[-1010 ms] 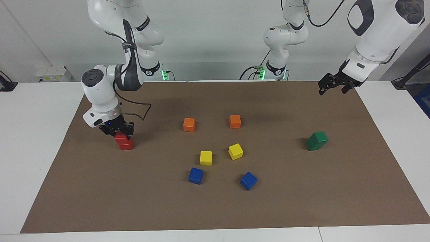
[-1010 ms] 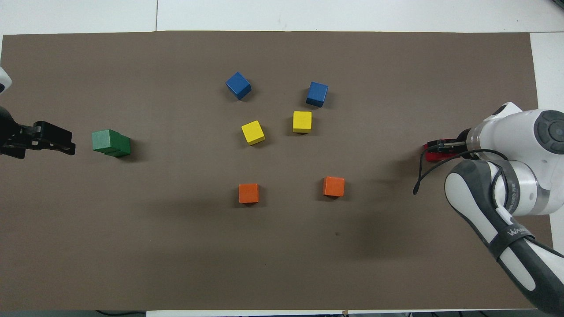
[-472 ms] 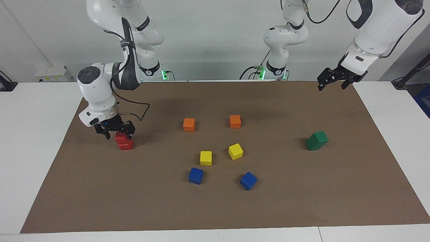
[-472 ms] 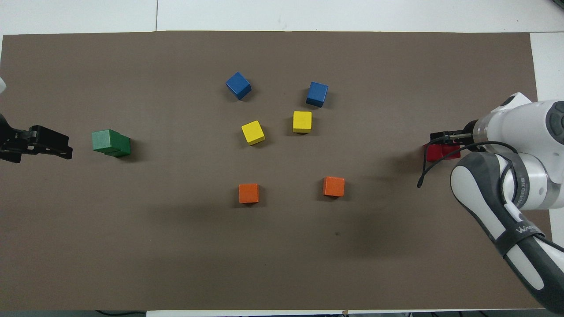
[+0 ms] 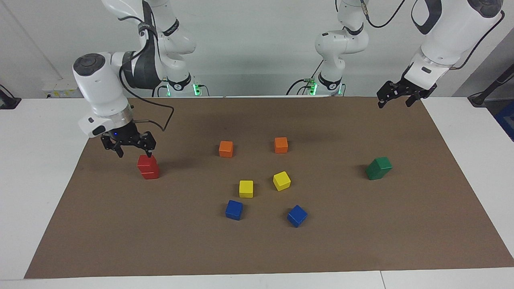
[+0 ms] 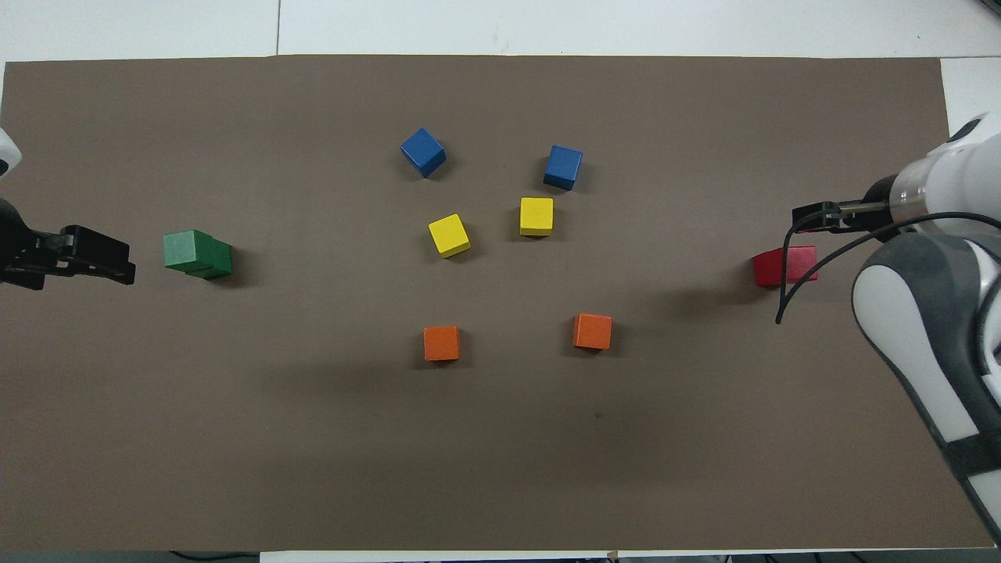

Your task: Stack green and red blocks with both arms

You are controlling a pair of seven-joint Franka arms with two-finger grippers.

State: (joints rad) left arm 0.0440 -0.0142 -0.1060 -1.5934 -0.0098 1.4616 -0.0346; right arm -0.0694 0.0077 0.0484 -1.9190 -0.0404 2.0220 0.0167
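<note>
Two red blocks (image 5: 147, 167) stand stacked toward the right arm's end of the mat, the top one slightly skewed; the stack also shows in the overhead view (image 6: 784, 266). My right gripper (image 5: 134, 153) hangs open and empty just above the stack, a little off toward the right arm's end, and shows in the overhead view (image 6: 807, 217). Two green blocks (image 5: 378, 167) stand stacked toward the left arm's end, the top one offset, also in the overhead view (image 6: 195, 254). My left gripper (image 5: 394, 104) is open and empty, raised over the mat's edge at that end (image 6: 117, 266).
On the brown mat (image 5: 257, 249), between the stacks, lie two orange cubes (image 5: 226, 149) (image 5: 281, 145), two yellow cubes (image 5: 246, 188) (image 5: 281, 180) and two blue cubes (image 5: 234, 210) (image 5: 297, 215), the blue ones farthest from the robots.
My right gripper has let go of the top red block, opened and risen off the stack toward the right arm's end. My left gripper has risen slightly.
</note>
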